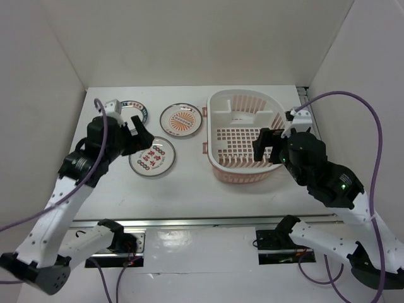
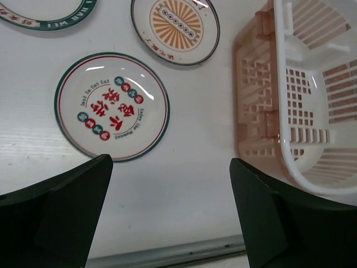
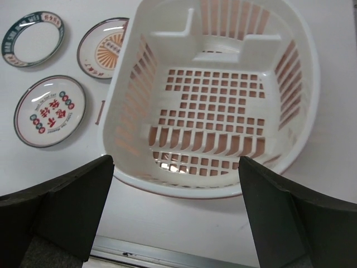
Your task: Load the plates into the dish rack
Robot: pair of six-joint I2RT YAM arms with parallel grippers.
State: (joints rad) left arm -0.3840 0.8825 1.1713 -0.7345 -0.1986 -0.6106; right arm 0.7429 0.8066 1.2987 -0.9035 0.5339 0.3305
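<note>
The left gripper (image 1: pixel 140 137) hangs with its jaws spread wide and nothing between them. In the left wrist view its two dark fingers (image 2: pixel 61 218) fill the lower corners, with bare white tabletop (image 2: pixel 184 190) in the gap. Just above that gap, left of centre, lies the small round white plate with red characters (image 2: pixel 111 106). The round plate with the orange sunburst centre (image 2: pixel 175 28) sits at the top edge. At the upper left, only an arc of the round plate with the dark blue-green patterned rim (image 2: pixel 61 22) shows. The right side of this view holds the outer wall of the pale pink plastic oval dish rack (image 2: pixel 262 111).

The right gripper (image 1: pixel 268 146) is equally wide open and holds nothing, hovering at the rack's near rim. Its wrist view looks straight down onto the rack's slotted grid bottom, which the left wrist view barely catches. It also shows the blue-green plate whole at the upper left, while the rack's wall cuts off part of the orange plate.

The top view shows the reverse. The orange plate is whole, near the rack's side handle, and the left arm covers part of the blue-green plate. All three plates lie flat on the tabletop, left of the rack and apart from one another.
</note>
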